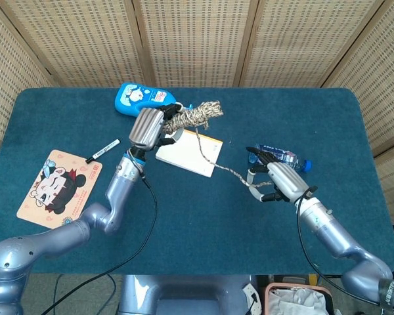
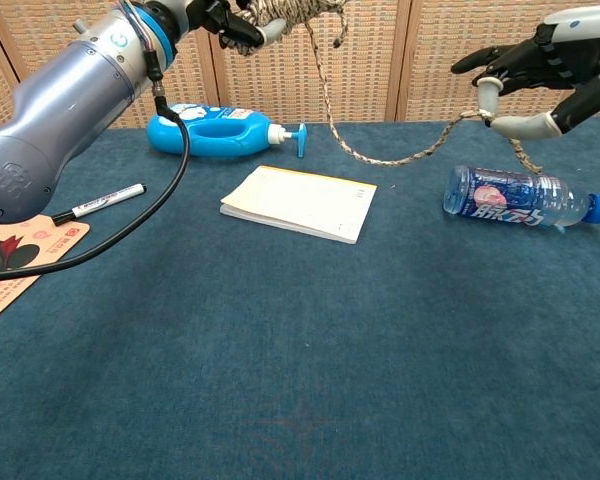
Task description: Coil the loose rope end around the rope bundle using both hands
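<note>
My left hand (image 1: 151, 128) (image 2: 225, 14) holds the braided rope bundle (image 1: 196, 114) (image 2: 290, 8) up in the air over the back of the table, above the notepad. The loose rope end (image 1: 218, 161) (image 2: 380, 155) hangs from the bundle and runs to the right. My right hand (image 1: 270, 178) (image 2: 535, 88) pinches that end near its tip, raised above the water bottle, with the other fingers spread. A short tail dangles below the pinch.
A white notepad (image 1: 189, 155) (image 2: 300, 203) lies mid-table, a blue pump bottle (image 1: 136, 98) (image 2: 215, 133) behind it. A clear water bottle (image 1: 284, 157) (image 2: 520, 198) lies at the right. A black marker (image 1: 102, 151) (image 2: 98, 204) and a cartoon card (image 1: 58, 184) (image 2: 10, 262) sit at the left.
</note>
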Robot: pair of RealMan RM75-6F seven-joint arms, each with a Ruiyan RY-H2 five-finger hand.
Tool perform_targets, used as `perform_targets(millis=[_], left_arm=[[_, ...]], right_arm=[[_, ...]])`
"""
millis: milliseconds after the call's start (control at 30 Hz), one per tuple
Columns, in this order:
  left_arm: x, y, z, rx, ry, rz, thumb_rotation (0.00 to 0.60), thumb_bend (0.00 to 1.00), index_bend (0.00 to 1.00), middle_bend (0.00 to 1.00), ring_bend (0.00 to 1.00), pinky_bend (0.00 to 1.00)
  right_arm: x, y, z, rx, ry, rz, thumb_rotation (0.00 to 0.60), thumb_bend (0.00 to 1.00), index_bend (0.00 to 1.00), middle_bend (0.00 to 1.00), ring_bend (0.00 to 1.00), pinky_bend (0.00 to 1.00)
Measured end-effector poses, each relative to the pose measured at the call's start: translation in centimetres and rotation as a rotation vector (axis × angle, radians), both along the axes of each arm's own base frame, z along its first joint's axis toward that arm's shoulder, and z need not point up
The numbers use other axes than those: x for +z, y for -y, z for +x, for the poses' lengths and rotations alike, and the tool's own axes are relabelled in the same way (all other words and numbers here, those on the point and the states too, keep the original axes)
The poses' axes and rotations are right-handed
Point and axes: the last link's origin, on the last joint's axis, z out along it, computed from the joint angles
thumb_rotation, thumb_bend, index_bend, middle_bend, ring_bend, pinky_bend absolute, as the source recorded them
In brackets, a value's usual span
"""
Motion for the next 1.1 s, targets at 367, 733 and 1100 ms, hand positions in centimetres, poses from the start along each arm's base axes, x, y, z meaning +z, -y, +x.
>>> perform_targets(millis=[367,733,1100], left_arm=[[-0.7,-0.3,-1.3,0.005,-0.103,0.018,0.6,0.85,0.7,0.6,0.53,0.69],[-2.7,0.7,-1.4,-0.035,-0.189,-0.002,0.6,0.85,0.7,0.6,0.53,0.69],[-4.6,1.6,-1.7,-0.065,-0.237,-0.042,0.6,0.85,0.71,0.61,0.53,0.69]], right_arm=[[1.1,-3.0,3.7,0.201,0.029,-0.001,0.6,0.45,0.68,0.02,0.0,0.0],[2.7,-2.4,8.5,0.261,0.076,-0.03,0.6,0.45,0.68,0.02,0.0,0.0],[4.1,-0.9,12.7,0.228,0.154,-0.037,0.6,0.45,0.68,0.02,0.0,0.0]])
